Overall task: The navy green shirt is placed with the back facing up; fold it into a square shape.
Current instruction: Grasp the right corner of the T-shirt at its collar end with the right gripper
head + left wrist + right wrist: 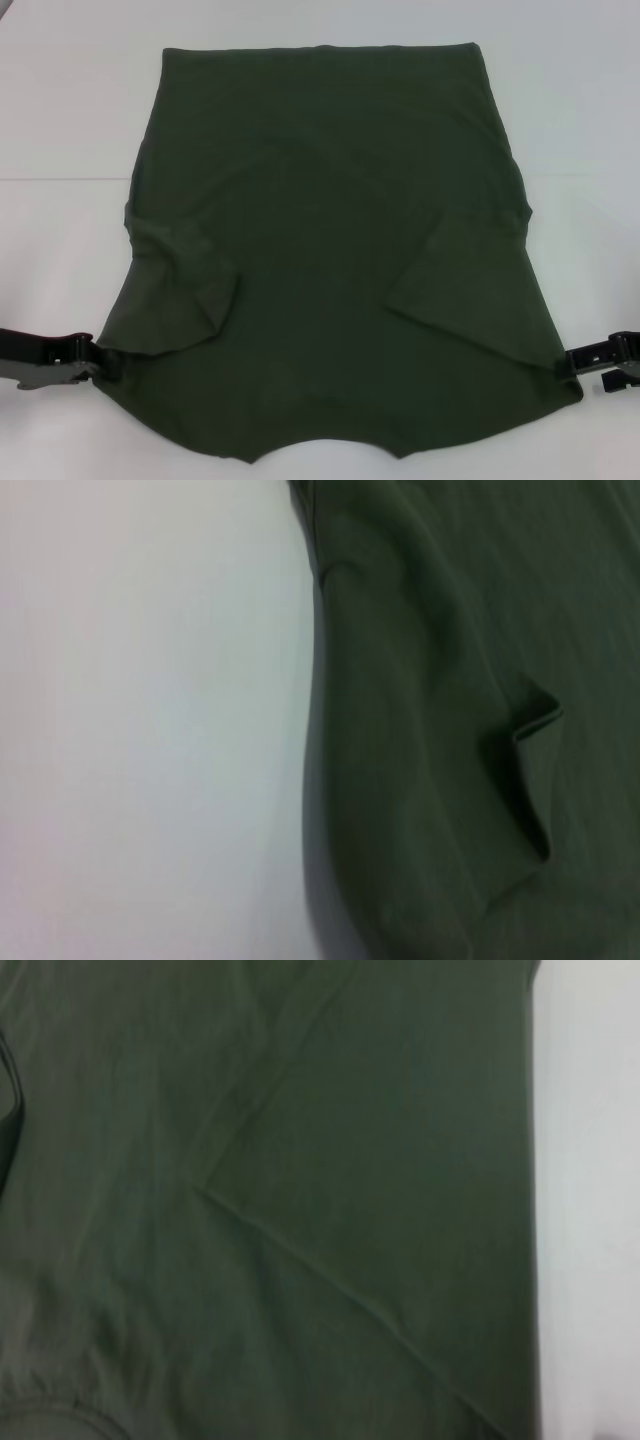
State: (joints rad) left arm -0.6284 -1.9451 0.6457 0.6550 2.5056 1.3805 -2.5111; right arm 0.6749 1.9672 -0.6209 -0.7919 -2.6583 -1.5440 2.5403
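The navy green shirt [330, 250] lies spread on the white table [60, 100], both sleeves folded inward, the neckline at the near edge. My left gripper [108, 362] is shut on the shirt's near left corner. My right gripper [568, 362] is open at the near right corner. The near part flares wide and lies flat on the table between them. The left wrist view shows the shirt's [450, 680] edge and a sleeve fold beside bare table. The right wrist view shows the cloth [250, 1160] with a diagonal sleeve edge. Neither wrist view shows fingers.
Bare white table surrounds the shirt on the left [150, 730], right [590, 1210] and far side. A faint seam in the table surface [50, 179] runs across behind the shirt's middle. No other objects are in view.
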